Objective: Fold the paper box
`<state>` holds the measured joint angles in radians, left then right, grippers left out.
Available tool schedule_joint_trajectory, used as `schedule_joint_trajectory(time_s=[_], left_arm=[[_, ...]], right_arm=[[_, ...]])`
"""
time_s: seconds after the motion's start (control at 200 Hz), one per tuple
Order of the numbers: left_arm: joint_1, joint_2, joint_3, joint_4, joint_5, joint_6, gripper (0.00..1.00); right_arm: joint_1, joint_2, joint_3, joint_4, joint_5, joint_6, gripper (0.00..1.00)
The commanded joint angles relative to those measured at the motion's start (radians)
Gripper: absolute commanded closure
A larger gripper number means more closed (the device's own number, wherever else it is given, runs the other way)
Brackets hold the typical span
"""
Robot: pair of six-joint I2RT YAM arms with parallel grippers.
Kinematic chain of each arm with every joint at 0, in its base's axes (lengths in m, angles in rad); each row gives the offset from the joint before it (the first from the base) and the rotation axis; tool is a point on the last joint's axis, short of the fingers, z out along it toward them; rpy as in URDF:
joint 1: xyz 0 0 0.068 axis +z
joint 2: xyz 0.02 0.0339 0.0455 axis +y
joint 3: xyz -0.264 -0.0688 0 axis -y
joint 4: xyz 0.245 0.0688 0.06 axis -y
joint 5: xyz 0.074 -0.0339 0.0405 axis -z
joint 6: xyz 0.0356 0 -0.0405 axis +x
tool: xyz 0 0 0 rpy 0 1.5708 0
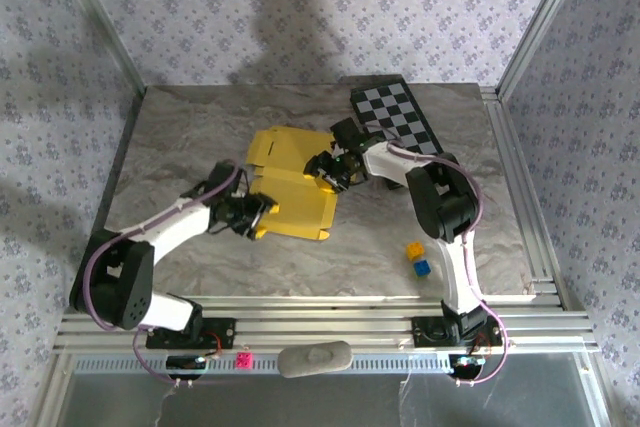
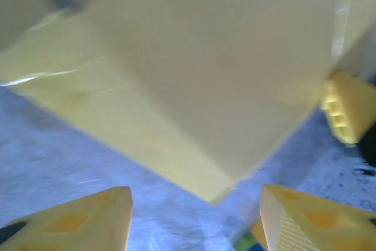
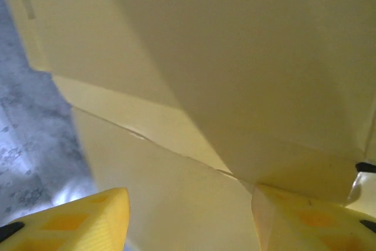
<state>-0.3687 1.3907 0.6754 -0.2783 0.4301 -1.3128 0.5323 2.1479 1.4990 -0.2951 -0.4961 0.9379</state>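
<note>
The paper box [image 1: 290, 185] lies unfolded and flat in the middle of the table, yellow outside. My left gripper [image 1: 255, 215] is at its near-left corner. In the left wrist view the left gripper [image 2: 197, 218] is open, and the box corner [image 2: 220, 192] is just ahead of the gap without being clamped. My right gripper [image 1: 328, 169] is over the box's right side. In the right wrist view the right gripper [image 3: 188, 221] is open above a pale panel [image 3: 176, 204], its right fingertip [image 3: 294, 210] at a crease between flat panels.
A black-and-white chequered board [image 1: 395, 115] lies at the back right, partly under the right arm. A small yellow cube [image 1: 414, 249] and a blue one [image 1: 422, 267] sit near the right arm's base. Metal frame posts and patterned walls enclose the marbled table [image 1: 180, 137].
</note>
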Motion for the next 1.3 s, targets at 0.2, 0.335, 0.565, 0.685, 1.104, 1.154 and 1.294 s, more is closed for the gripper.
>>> schedule_joint_trajectory(time_s=[0.2,0.335,0.565,0.685,1.104,1.154,1.294], left_arm=[[-0.047,0.027,-0.135,0.443,-0.038,-0.238,0.38],[-0.049,0.079,-0.148,0.523,-0.067,-0.246,0.42],[-0.050,0.026,-0.124,0.459,-0.103,-0.236,0.51],[-0.059,-0.053,-0.064,0.121,-0.135,-0.221,0.41],[-0.085,-0.015,-0.220,0.386,-0.193,-0.357,0.38],[-0.079,0.002,-0.221,0.418,-0.211,-0.352,0.38],[-0.048,0.051,-0.220,0.541,-0.248,-0.342,0.44]], right_arm=[[-0.005,0.046,-0.073,0.024,-0.015,0.099,0.43],[-0.005,0.046,-0.091,0.023,-0.016,0.108,0.43],[-0.013,0.044,-0.084,0.008,-0.022,0.107,0.43],[-0.015,0.044,-0.076,0.000,-0.023,0.105,0.43],[-0.014,0.055,-0.064,-0.015,-0.034,0.105,0.44],[-0.015,0.056,-0.064,-0.015,-0.036,0.104,0.44],[-0.011,0.057,-0.065,-0.016,-0.042,0.102,0.44]])
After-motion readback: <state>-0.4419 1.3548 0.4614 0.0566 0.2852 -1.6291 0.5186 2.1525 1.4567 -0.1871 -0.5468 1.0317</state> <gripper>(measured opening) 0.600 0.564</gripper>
